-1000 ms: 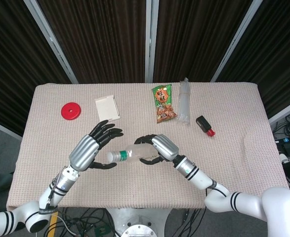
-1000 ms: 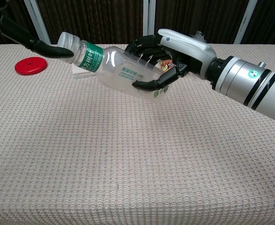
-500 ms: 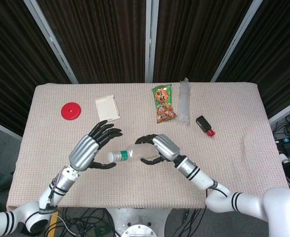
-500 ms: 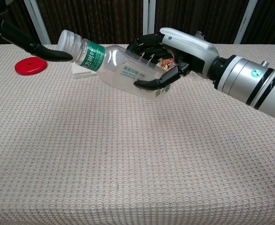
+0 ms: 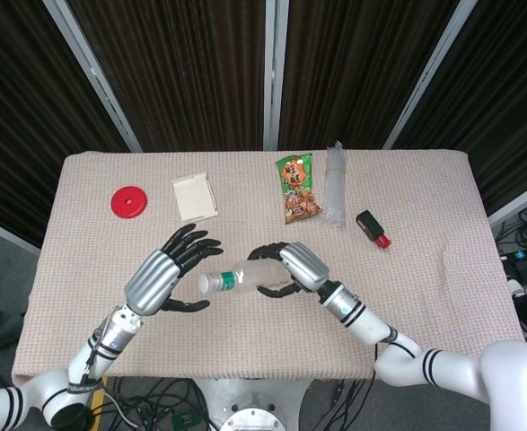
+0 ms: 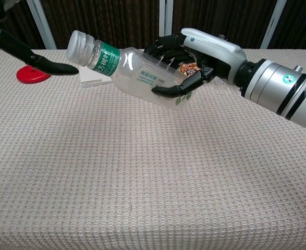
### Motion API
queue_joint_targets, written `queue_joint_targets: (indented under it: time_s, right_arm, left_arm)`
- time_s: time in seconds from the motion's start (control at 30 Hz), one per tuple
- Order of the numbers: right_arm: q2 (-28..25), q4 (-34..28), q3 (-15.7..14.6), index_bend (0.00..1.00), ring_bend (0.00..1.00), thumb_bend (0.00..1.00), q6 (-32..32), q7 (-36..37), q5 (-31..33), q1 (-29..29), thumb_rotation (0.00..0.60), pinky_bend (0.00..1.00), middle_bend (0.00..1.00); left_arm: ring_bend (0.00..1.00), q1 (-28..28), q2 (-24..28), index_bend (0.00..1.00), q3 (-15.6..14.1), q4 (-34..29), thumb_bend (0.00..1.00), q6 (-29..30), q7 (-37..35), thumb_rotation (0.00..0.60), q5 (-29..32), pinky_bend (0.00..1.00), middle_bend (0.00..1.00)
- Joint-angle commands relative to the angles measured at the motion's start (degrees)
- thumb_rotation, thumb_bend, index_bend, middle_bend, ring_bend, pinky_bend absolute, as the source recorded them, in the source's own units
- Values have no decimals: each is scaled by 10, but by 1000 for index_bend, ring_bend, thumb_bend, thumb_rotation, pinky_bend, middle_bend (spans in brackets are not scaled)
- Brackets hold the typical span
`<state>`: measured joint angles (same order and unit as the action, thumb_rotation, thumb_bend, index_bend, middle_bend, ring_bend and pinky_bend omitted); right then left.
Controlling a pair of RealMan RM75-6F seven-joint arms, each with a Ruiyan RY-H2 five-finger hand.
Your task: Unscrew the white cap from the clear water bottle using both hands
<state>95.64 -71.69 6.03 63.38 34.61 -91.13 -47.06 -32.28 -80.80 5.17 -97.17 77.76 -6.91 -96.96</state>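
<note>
My right hand [image 5: 296, 268] grips the clear water bottle [image 5: 245, 278] around its lower body and holds it in the air, lying nearly level with its neck pointing left. In the chest view the bottle [image 6: 142, 73] tilts neck-up, with a green label near the neck and the white cap [image 6: 77, 44] on it. The cap [image 5: 204, 283] sits just right of my left hand [image 5: 160, 275], whose fingers are spread around it. One dark left finger [image 6: 48, 65] reaches to just below the cap, a small gap apart. The left hand holds nothing.
On the beige tablecloth [image 5: 425, 269] lie a red disc [image 5: 129, 201], a white card [image 5: 196, 196], a green snack packet [image 5: 297, 189], a clear plastic wrapper [image 5: 336, 184] and a small black-and-red object [image 5: 373, 228], all toward the back.
The right hand has kept the bottle at about the same height and tilt. The left finger that touched the cap a second ago now sits below it, apart.
</note>
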Motion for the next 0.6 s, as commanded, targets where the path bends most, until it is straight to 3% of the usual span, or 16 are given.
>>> queue_joint_targets:
  time_s: [0.03, 0.27, 0.6]
  right_arm:
    - [-1, 1, -1, 631, 378, 463, 0, 2, -1, 0, 600, 462, 528]
    - [0, 2, 0, 631, 379, 464, 3, 8, -2, 0, 600, 466, 528]
    - [2, 2, 0, 631, 379, 463, 7, 15, -3, 1, 600, 470, 528]
  left_arm:
    - [80, 4, 3, 283, -2, 2, 0, 2, -3, 600, 4, 41, 163]
    - [81, 11, 1, 341, -2, 6, 131, 10, -23, 600, 8, 45, 163]
    - [80, 9, -9, 359, -2, 17, 213, 13, -29, 600, 0, 44, 163]
